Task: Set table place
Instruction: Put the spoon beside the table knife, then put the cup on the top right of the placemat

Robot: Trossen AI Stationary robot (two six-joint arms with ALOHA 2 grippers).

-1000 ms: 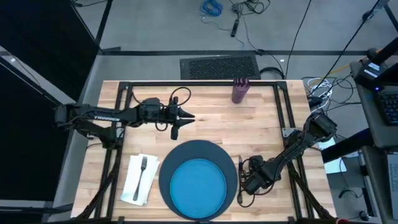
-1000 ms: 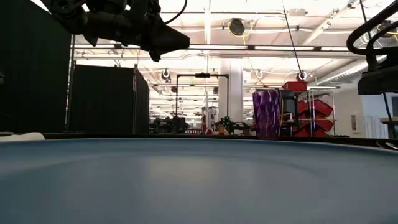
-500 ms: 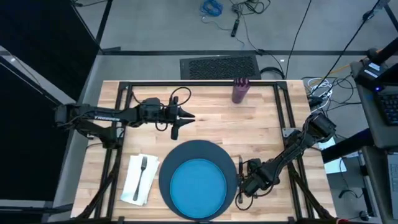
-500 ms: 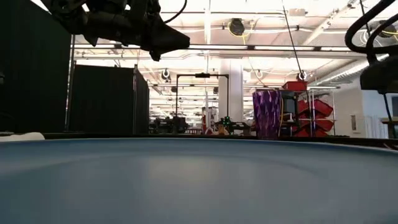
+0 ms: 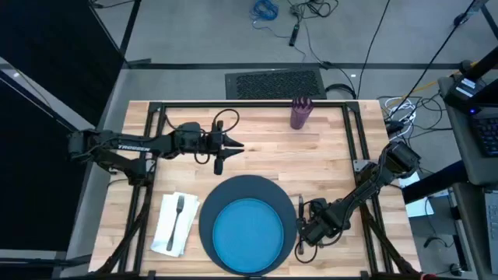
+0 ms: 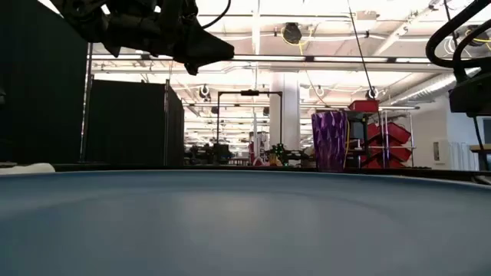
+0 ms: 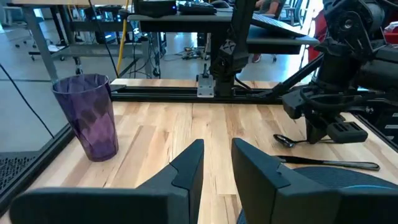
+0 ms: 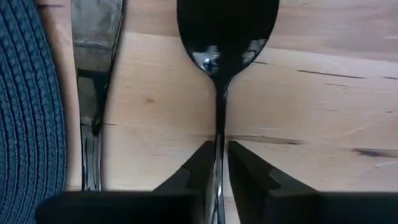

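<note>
A bright blue plate [image 5: 247, 227] lies on the dark grey round charger [image 5: 233, 187] at the table's near edge. Left of it, a silver fork [image 5: 177, 214] rests on a white napkin [image 5: 167, 229]. A knife [image 8: 93, 62] lies on the wood beside the charger's right rim, and a spoon [image 8: 227, 31] lies just right of the knife. My right gripper [image 5: 310, 232] is over the spoon, nearly shut around it. The purple cup [image 5: 299, 113] stands upright at the far edge. My left gripper [image 5: 237, 145] hovers open, holding nothing, above the table's far-left middle. My right gripper has the spoon's thin handle [image 8: 218, 149] between its two fingers, a little behind the bowl. The fingers come from above, pointing down, one on each side of the handle. The bowl points toward the far edge and seems to rest on the wood [image 7: 285, 140].
Bare wood [image 5: 342, 171] lies between the charger and the cup. The table's black frame rails [image 5: 362, 140] run along the edges, and the right arm's base [image 5: 401, 159] stands at the right edge.
My right gripper has edged slightly toward the charger and the table's near edge, staying low over the spoon.
</note>
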